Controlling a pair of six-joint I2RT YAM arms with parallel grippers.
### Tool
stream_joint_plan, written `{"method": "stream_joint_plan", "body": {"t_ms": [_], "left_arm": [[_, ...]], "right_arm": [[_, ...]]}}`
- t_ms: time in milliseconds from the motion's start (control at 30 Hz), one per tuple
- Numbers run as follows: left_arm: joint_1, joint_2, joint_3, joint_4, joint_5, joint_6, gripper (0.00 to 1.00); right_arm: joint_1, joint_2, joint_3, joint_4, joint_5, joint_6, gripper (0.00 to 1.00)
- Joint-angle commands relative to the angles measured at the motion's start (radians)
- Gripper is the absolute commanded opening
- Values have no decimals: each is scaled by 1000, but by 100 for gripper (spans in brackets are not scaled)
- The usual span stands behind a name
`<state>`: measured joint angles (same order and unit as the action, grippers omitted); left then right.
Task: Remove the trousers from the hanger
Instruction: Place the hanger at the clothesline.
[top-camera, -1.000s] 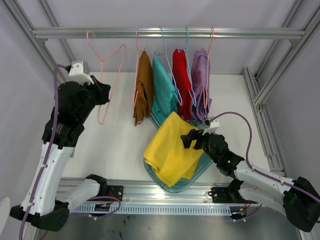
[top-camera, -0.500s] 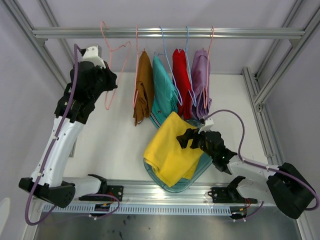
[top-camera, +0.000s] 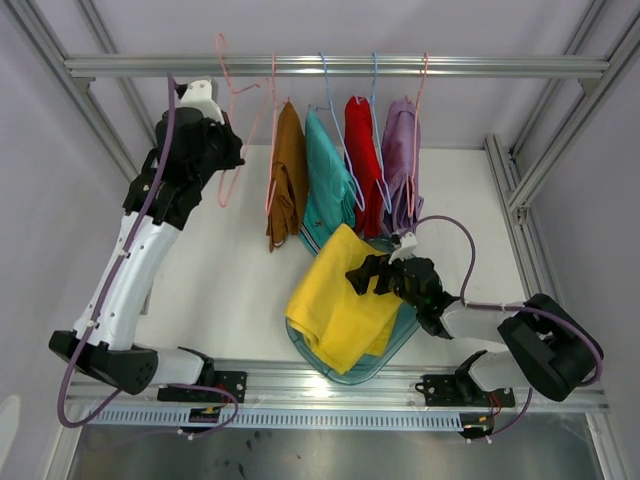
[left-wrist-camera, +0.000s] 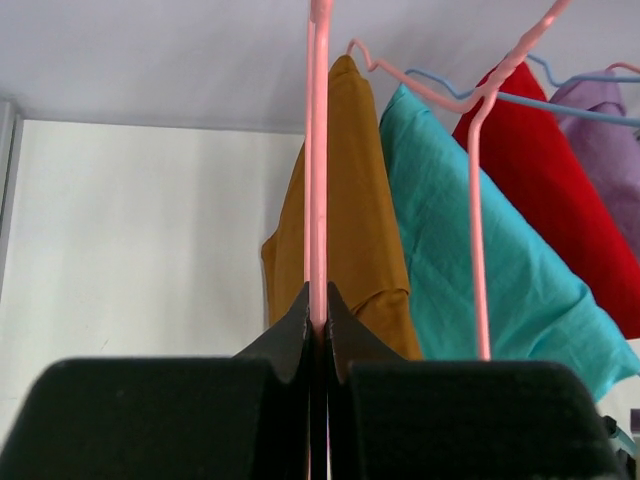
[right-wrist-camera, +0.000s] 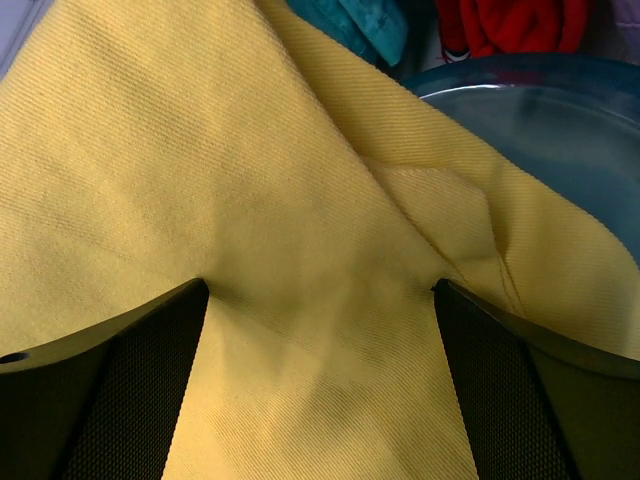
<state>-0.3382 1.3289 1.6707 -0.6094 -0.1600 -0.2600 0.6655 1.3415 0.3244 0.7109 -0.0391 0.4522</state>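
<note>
The yellow trousers (top-camera: 335, 300) cover most of the blue basin (top-camera: 360, 372). From my left wrist, the pink hanger (left-wrist-camera: 318, 150) runs off the top edge, the lilac trousers (left-wrist-camera: 612, 150) off the right.

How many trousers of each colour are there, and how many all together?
yellow trousers: 1
brown trousers: 1
teal trousers: 1
red trousers: 1
lilac trousers: 1
Total: 5
</note>
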Motion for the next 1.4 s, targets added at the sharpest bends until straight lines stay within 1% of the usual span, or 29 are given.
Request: {"method": "stream_joint_plan", "body": {"t_ms": [0, 167, 333, 467, 500, 533, 567, 633, 700, 833, 933, 1100, 1267, 1367], "left_arm": [[-8, 6, -32, 36, -35, 31, 0], [-9, 16, -43, 25, -32, 21, 0], [-10, -10, -98, 40, -30, 24, 1], [-27, -23, -103, 25, -64, 33, 1], [-31, -28, -109, 26, -67, 34, 2], [-38, -30, -111, 30, -72, 39, 5], [-42, -31, -114, 22, -73, 39, 14], [-44, -42, -123, 17, -69, 31, 17], [-44, -60, -143, 17, -73, 27, 31], [-44, -105, -160, 8, -72, 28, 30], [-44, -135, -169, -9, -85, 30, 33], [-44, -227, -172, -43, -105, 22, 32], [-45, -312, -177, -35, -32, -8, 33], [-45, -336, -164, -13, 51, -19, 32]], "right_arm": [[-3, 42, 21, 64, -53, 8, 99], [-23, 76, 16, 88, -81, 9, 100], [-29, 99, 21, 102, -99, 11, 99], [-30, 107, 25, 93, -90, 2, 100], [-30, 111, 25, 90, -88, 0, 99], [-32, 114, 27, 90, -90, 2, 99], [-32, 116, 28, 88, -91, 3, 100], [-32, 122, 31, 87, -100, 6, 100], [-33, 128, 38, 85, -107, 6, 99], [-32, 139, 36, 82, -105, 3, 99], [-32, 146, 38, 82, -107, 8, 100], [-27, 151, 31, 93, -120, 16, 100], [-12, 153, 25, 99, -125, 19, 99], [2, 133, 28, 69, -102, 6, 100]]}}
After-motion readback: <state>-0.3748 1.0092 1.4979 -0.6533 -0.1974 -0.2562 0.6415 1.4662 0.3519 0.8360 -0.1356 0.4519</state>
